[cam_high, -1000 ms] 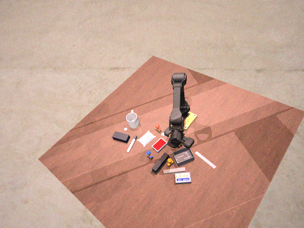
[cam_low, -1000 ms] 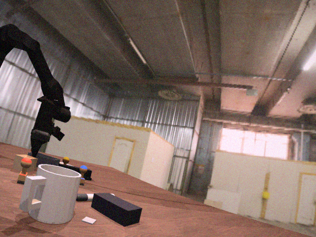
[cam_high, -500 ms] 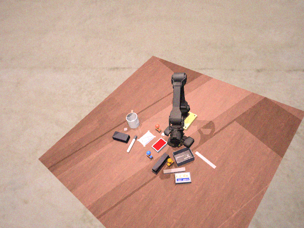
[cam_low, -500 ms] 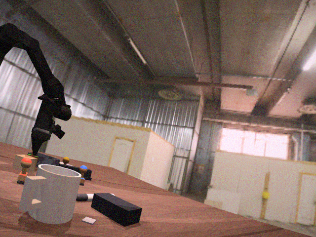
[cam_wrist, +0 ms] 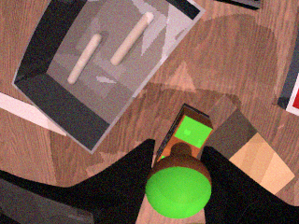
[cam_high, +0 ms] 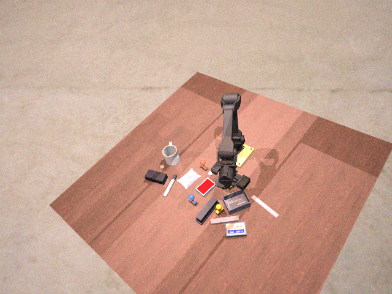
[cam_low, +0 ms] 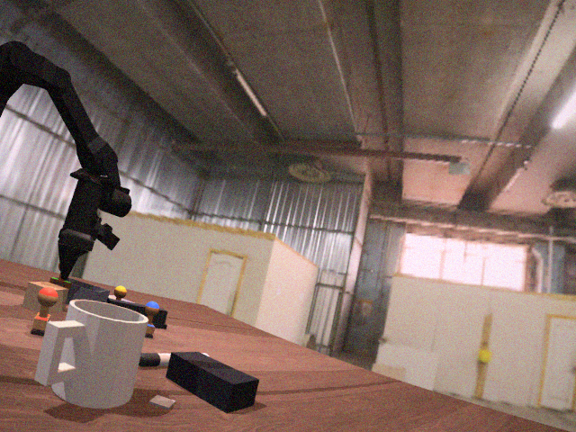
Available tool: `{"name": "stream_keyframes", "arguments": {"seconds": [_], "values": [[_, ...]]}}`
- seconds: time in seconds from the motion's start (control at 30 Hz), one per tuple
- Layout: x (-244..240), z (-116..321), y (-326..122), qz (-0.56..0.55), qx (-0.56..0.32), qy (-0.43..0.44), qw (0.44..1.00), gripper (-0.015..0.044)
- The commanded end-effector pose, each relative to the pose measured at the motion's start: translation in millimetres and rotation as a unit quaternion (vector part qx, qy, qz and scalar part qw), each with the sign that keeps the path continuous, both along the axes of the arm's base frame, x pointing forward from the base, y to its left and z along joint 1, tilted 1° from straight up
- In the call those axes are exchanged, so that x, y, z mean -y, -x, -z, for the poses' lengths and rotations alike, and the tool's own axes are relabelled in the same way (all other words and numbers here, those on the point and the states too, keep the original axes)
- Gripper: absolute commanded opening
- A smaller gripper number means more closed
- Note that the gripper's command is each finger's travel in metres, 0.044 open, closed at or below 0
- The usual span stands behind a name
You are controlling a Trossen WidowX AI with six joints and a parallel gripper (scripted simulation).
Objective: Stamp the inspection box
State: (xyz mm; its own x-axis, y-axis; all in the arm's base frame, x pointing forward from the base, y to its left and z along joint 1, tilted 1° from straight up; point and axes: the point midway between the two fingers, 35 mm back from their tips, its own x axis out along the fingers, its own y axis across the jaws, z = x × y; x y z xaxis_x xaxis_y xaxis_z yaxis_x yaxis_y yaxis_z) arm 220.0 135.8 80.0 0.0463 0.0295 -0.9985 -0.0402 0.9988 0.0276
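Note:
My gripper (cam_high: 229,185) (cam_low: 64,277) (cam_wrist: 178,149) is shut on the green-knobbed stamp (cam_wrist: 178,193), which has a wooden body and a green patch. It holds the stamp above the bench, beside the dark tray; no lettering is readable. The open red ink pad (cam_high: 206,186) (cam_wrist: 295,100) lies left of the gripper in the top view. The white card (cam_high: 188,177) lies beyond the pad; its print is too small to read. Stamps with orange (cam_high: 203,162) (cam_low: 47,296), blue (cam_high: 191,197) (cam_low: 152,308) and yellow (cam_high: 218,207) (cam_low: 120,292) knobs stand around.
The dark tray (cam_high: 237,210) (cam_wrist: 61,112) holds two pale sticks. A wooden block (cam_low: 36,295) (cam_wrist: 266,161) is beside the held stamp. A black stapler (cam_high: 207,211), labelled box (cam_high: 236,229), mug (cam_high: 171,157) (cam_low: 100,357), marker (cam_high: 169,187) and black block (cam_high: 155,176) (cam_low: 211,381) also lie around.

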Motion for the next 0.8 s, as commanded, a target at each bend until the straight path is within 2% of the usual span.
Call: {"name": "stream_keyframes", "arguments": {"seconds": [0.0,0.77], "values": [[-0.9,-2.6,-0.1,-0.002,0.0,-0.003,1.0,0.0],[-0.4,-13.9,0.4,-0.002,0.001,-0.008,1.0,0.0]]}}
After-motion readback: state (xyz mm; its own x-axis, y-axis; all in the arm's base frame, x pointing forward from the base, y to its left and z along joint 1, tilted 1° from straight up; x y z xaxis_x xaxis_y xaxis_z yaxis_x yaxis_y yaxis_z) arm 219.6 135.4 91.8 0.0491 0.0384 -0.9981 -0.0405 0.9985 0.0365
